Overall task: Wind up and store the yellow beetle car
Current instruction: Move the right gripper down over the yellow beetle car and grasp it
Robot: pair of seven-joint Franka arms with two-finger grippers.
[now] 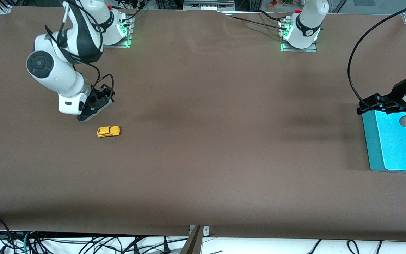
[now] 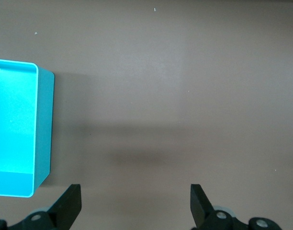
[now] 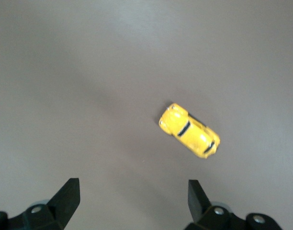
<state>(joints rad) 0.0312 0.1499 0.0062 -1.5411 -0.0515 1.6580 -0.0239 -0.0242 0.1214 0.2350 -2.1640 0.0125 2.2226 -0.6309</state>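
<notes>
The bench (image 1: pixel 203 158) is covered edge to edge by a plain brown sheet, slightly rippled near the arm bases. Bundles of cables (image 1: pixel 83 245) are seen below the bench edge nearest the front camera, and metal framing is seen at the corners by the bases.

The yellow beetle car (image 1: pixel 108 131) is set on its wheels on the brown sheet toward the right arm's end of the bench, alone, with bare surface all around it. The right gripper (image 1: pixel 95 107) is held above the sheet just beside the car, toward the bases; its jaws are spread wide and nothing is held between them. In the right wrist view the car (image 3: pixel 189 130) is seen lying at a slant ahead of the parted fingers (image 3: pixel 65 196).

A turquoise bin (image 1: pixel 393 144) is placed at the left arm's end of the bench, cut off by the frame edge. The left gripper (image 1: pixel 379 104) is held over the bin's rim nearest the bases, waiting, its jaws fully parted and empty. The whole middle of the bench between car and bin is left as open surface.
</notes>
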